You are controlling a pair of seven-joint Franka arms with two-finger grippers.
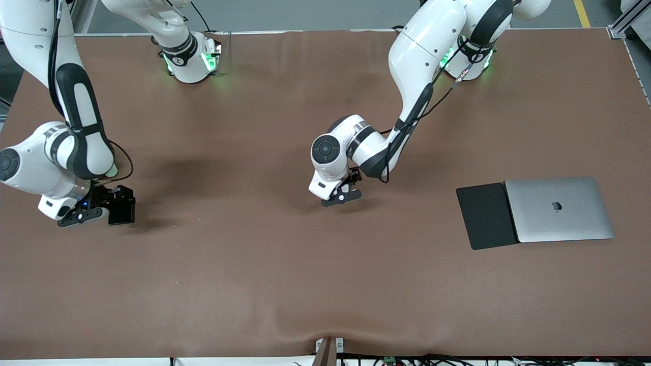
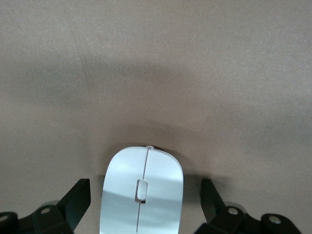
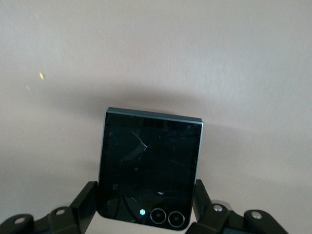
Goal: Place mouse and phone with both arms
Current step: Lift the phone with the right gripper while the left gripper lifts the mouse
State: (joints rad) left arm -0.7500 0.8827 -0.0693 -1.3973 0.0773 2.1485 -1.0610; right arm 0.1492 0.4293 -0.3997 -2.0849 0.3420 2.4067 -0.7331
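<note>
The white mouse point(image 2: 142, 195) lies on the brown table between the fingers of my left gripper point(image 2: 144, 202). That gripper is open, with a gap on each side of the mouse. In the front view the left gripper point(image 1: 345, 195) is low over the table's middle and hides the mouse. My right gripper point(image 3: 145, 200) is shut on the black phone point(image 3: 148, 165), one finger pressed on each side edge, the camera lenses at the gripper end. In the front view the right gripper point(image 1: 113, 209) holds the phone point(image 1: 124, 211) low over the table at the right arm's end.
A closed silver laptop point(image 1: 559, 208) lies toward the left arm's end of the table, with a large black pad point(image 1: 485, 216) touching its edge on the side toward the middle. Bare brown table point(image 1: 254, 264) stretches between the two grippers.
</note>
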